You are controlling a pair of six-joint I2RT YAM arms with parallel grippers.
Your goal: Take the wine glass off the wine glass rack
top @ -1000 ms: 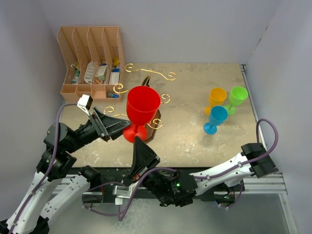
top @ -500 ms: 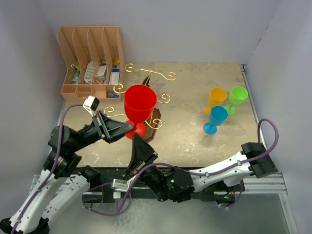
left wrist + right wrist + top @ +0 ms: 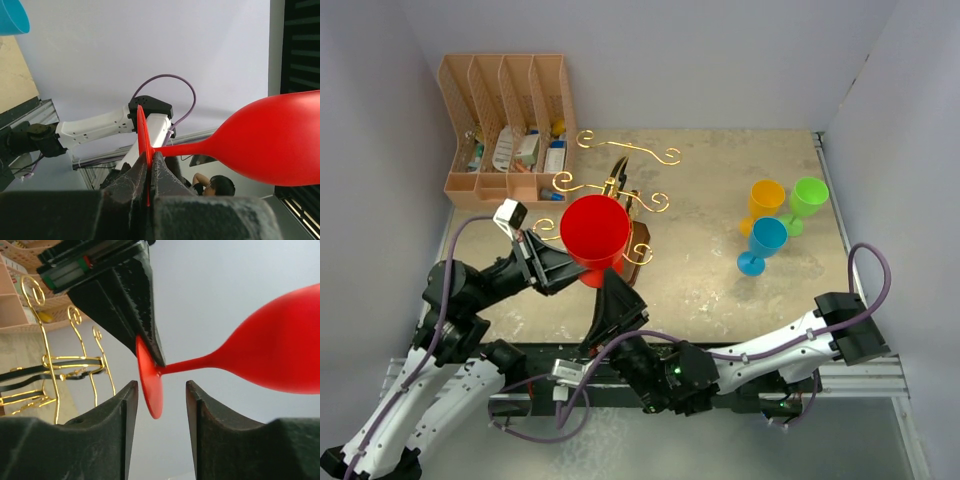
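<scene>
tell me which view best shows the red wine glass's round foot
Right wrist: the red wine glass's foot shows nearly whole. Left wrist shows it edge-on inside the left gripper; top external mostly hides it under the bowl.

1. We find no readable text, brand, number or sign in any view.
2. Packets in the peach file organiser (image 3: 506, 120) at the far left of the bench (image 3: 720, 290) are too small for us to make out any lettering.
</scene>
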